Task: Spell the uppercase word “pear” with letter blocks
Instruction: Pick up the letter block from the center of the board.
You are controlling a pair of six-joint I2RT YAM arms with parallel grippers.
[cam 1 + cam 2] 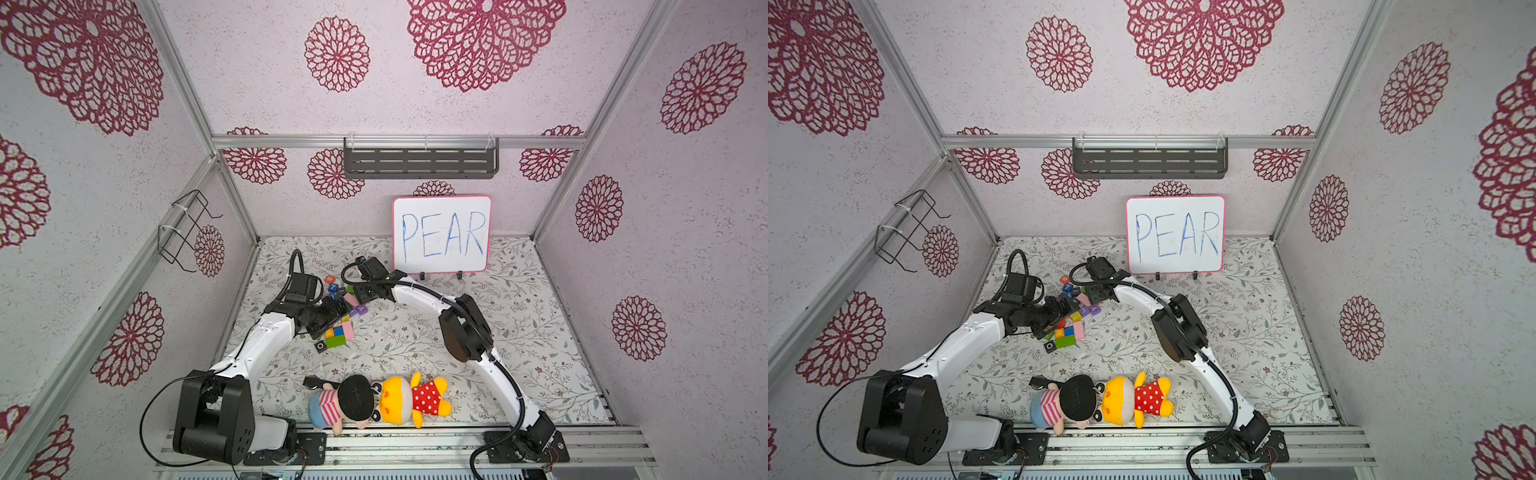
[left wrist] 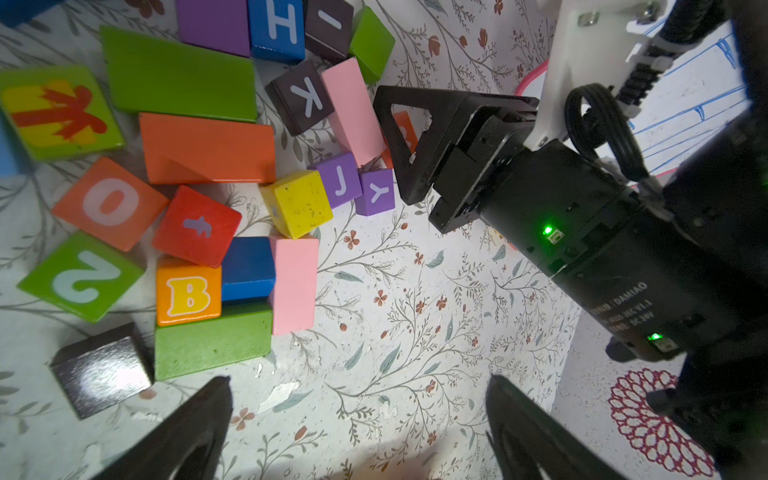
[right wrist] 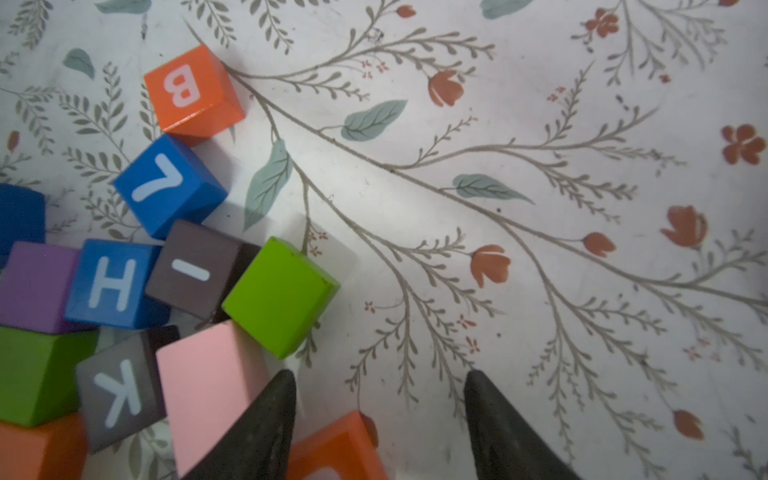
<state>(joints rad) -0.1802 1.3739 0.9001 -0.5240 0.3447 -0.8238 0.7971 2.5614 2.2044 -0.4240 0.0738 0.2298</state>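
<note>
The letter blocks lie in a loose heap at the back left of the table, between my two grippers. My right gripper is open. An orange-red cube with part of a white letter sits between its jaws, against one finger and apart from the other. The left wrist view shows that cube behind the right gripper's fingers. A yellow cube shows plain faces. My left gripper is wide open over bare cloth beside the heap.
A whiteboard reading PEAR stands at the back. Two plush toys lie at the front edge. A black O cube lies at the heap's near side. Long green, orange and pink blocks are in the heap.
</note>
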